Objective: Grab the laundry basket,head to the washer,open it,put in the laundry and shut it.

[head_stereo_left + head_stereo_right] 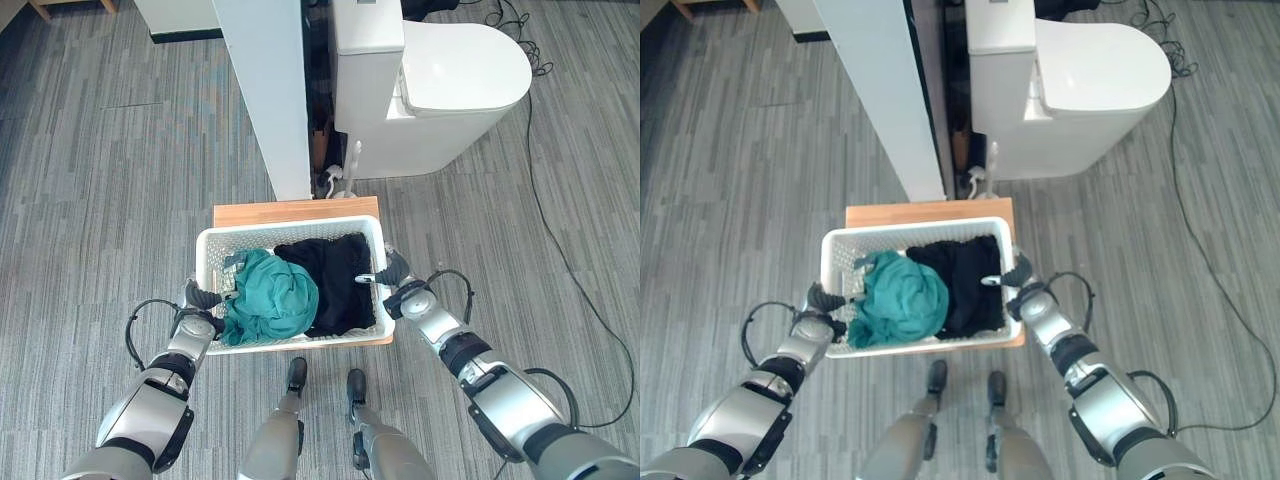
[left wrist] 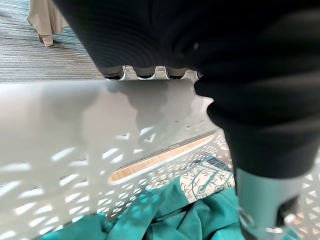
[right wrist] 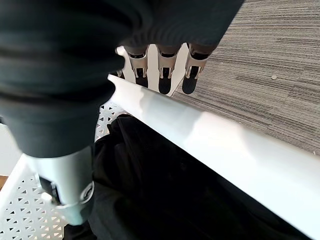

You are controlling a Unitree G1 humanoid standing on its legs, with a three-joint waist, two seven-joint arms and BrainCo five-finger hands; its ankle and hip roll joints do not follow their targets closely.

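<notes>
On a low wooden stand (image 1: 300, 211) in front of the robot sits the white laundry basket (image 1: 290, 235), a rectangular plastic tub with perforated walls and a smooth, solid rim. Inside it lie two bundles of laundry: a crumpled teal garment (image 1: 268, 296) on the robot's left half and a black garment (image 1: 335, 278) on the right half, the two touching in the middle. A piece of pale printed fabric (image 2: 200, 181) shows against the inner wall beside the teal cloth.

The left hand (image 1: 203, 297) is open around the basket's left end, its fingers (image 2: 145, 73) outside the rim and its thumb reaching down inside above the teal cloth. The right hand (image 1: 392, 272) is open around the right end the same way, fingers (image 3: 164, 75) straight outside the rim, thumb inside next to the black garment.

Beyond the stand, a white toilet (image 1: 430, 85) stands on the grey striped floor (image 1: 110, 200), with a white panel (image 1: 265, 90) just to its left.
</notes>
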